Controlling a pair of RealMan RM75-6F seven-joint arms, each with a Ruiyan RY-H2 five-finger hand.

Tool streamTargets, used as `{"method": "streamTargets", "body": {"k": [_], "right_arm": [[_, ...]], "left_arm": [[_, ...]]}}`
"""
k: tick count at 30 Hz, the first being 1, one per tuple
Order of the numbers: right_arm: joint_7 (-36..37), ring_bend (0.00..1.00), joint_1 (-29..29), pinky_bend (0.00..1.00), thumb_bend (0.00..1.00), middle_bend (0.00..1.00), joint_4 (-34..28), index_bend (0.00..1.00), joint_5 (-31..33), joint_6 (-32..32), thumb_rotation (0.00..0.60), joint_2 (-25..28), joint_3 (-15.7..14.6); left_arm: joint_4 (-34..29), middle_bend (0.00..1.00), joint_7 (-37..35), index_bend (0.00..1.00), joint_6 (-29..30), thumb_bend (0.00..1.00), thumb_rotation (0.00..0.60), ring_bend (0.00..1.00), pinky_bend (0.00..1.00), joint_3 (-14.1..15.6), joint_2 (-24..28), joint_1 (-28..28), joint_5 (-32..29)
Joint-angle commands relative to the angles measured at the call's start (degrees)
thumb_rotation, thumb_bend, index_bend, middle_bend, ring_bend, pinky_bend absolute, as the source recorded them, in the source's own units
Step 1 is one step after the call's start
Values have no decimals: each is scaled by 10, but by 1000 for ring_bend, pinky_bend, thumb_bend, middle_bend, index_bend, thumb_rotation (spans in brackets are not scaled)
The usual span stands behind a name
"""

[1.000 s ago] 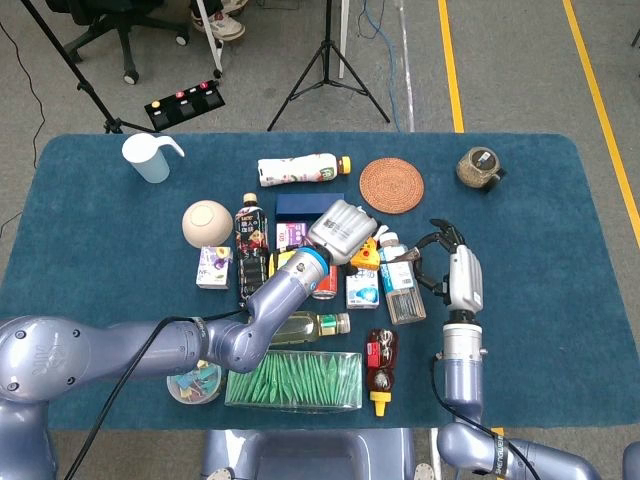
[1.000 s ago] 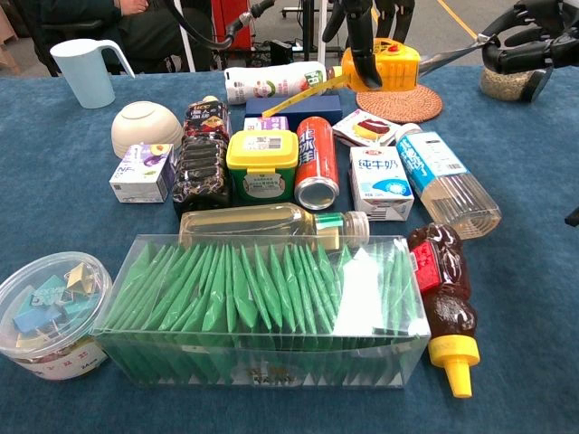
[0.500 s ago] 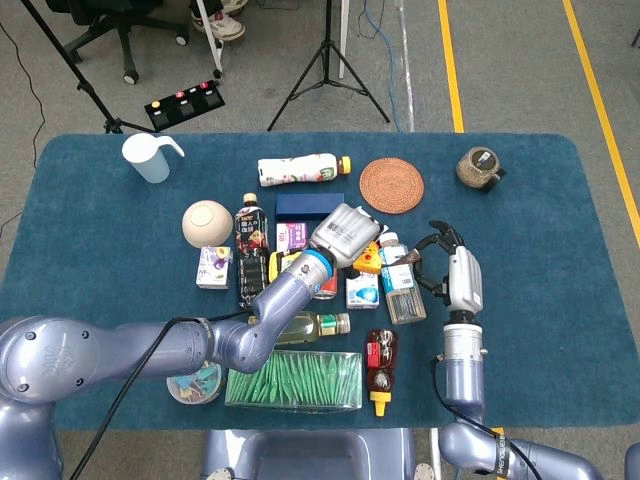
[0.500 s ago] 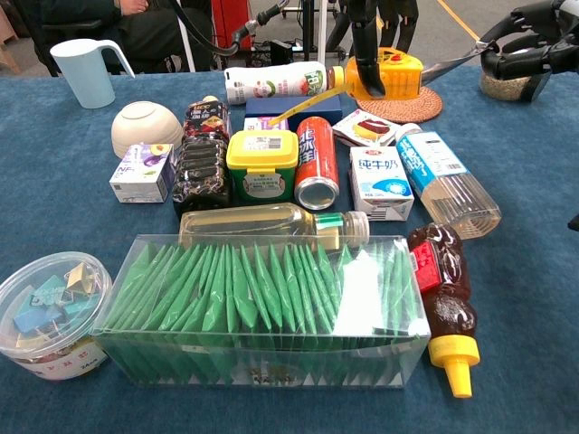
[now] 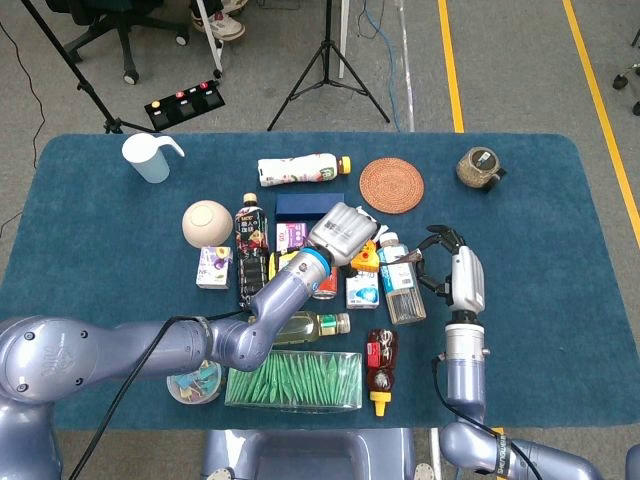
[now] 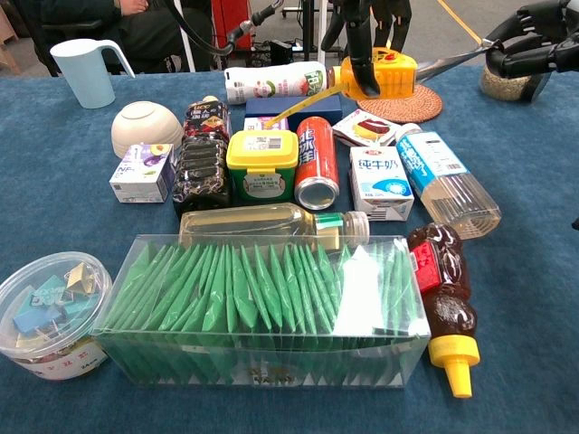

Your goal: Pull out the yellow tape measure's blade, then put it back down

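Holding the yellow tape measure [image 6: 384,72], the left hand [image 5: 342,232] has stayed at about the same height while the right hand [image 6: 529,47] keeps pinching the blade [image 6: 448,61], so the pull continues.

The yellow tape measure [image 6: 384,72] is being held up above the cluttered middle of the table, its blade [image 6: 445,63] drawn out sideways, a yellow strip [image 6: 294,108] slanting down from it.
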Motion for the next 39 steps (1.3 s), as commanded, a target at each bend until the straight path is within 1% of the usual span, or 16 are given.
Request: {"method": "streamTargets", "body": {"k": [1,13,29,39], "right_arm": [[0,227,-1,251,648,287,-1,612,0,0,600,1,0],[5,240,-8,255,648,304,-6,627,1,4,600,5,1],[11,242,-21,256,650,306,-18,630,21,3,600,23,11],[4,244,-27,257,647,312,-33,638,42,-8,600,43,13]], "left_arm": [[-2,439,-2,551,0,265,600,436,537,0,2,2,1],[-20,439,-14,551,9,265,600,437,537,1,19,15,16],[-58,439,-41,552,25,265,600,436,537,11,60,58,49],[-60,439,-42,551,32,266,600,436,537,12,64,71,59]]}}
